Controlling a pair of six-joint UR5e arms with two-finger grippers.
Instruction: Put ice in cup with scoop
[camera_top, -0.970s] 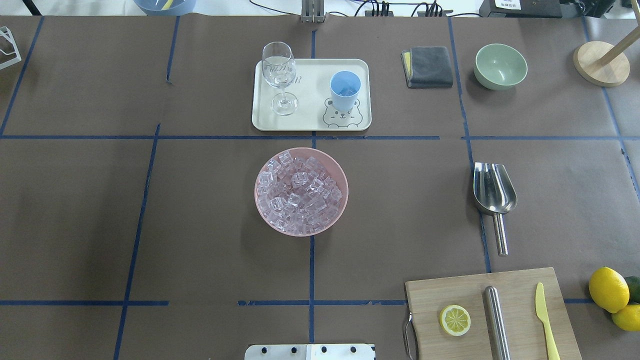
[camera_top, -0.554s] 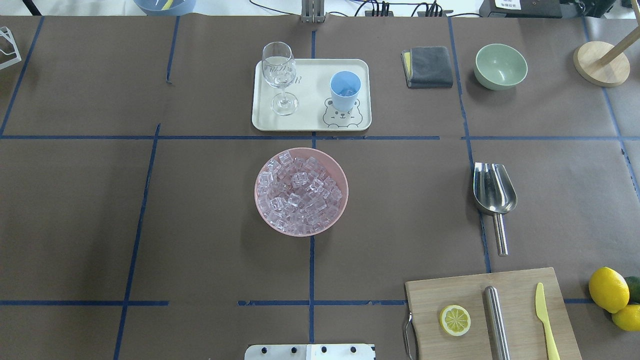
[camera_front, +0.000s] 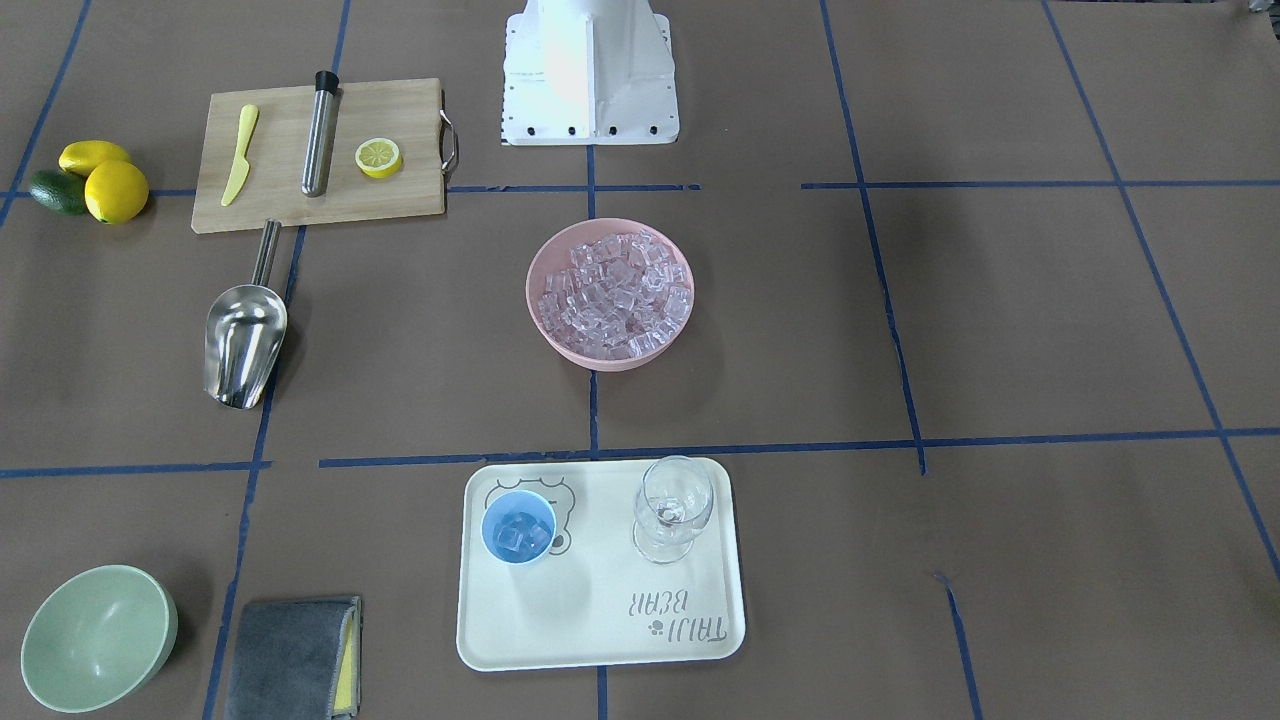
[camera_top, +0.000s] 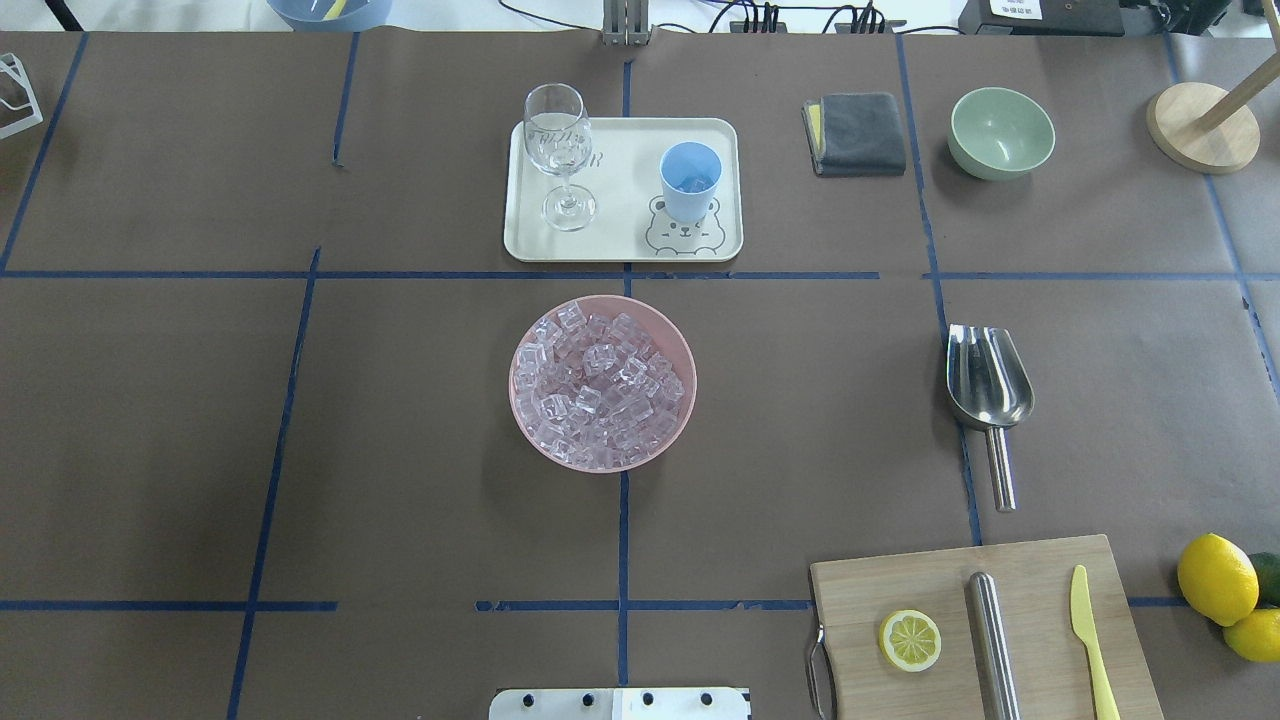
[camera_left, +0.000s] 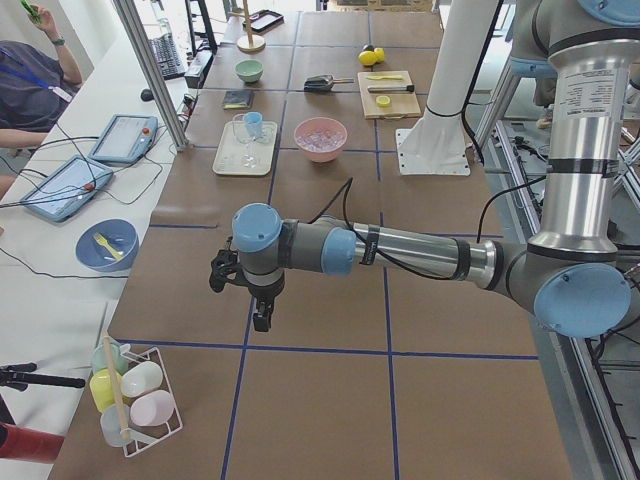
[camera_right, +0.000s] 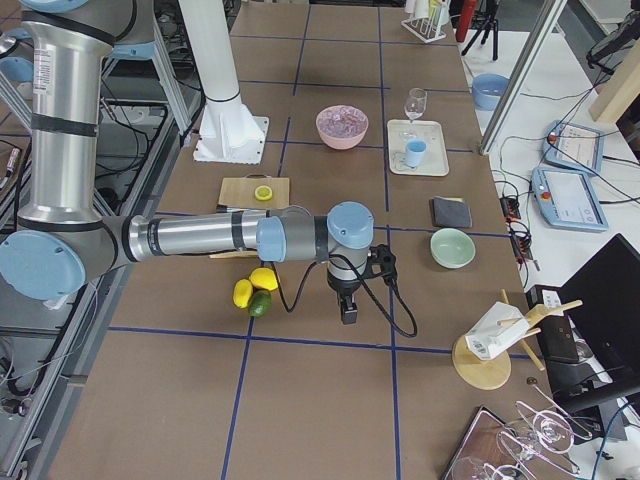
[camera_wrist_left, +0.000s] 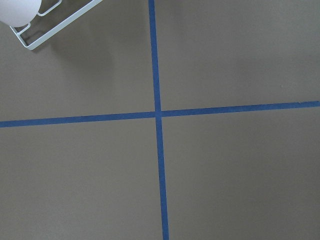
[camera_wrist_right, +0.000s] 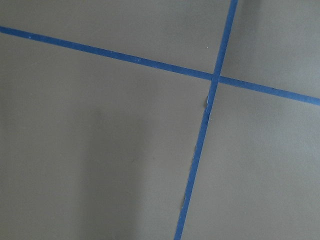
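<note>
The ice (camera_top: 602, 385) fills a pink bowl (camera_top: 600, 466) at the table's middle. The light-blue cup (camera_top: 690, 195) stands on a cream tray (camera_top: 620, 235) beyond it; in the front-facing view the cup (camera_front: 495, 515) holds a few cubes. The silver scoop (camera_top: 985, 385) lies empty on the table to the right, handle toward the robot. Neither gripper is near these things. My left gripper (camera_left: 262, 315) hangs over bare table far to the left, my right gripper (camera_right: 348, 312) far to the right near the lemons. I cannot tell whether either is open or shut.
A clear stemmed glass (camera_top: 560, 150) shares the tray. A grey cloth (camera_top: 855, 133), a green bowl (camera_top: 1000, 132) and a wooden stand (camera_top: 1200, 125) sit back right. A cutting board (camera_top: 1035, 590) with lemon slice, steel cylinder and yellow knife is front right, beside lemons (camera_top: 1215, 578).
</note>
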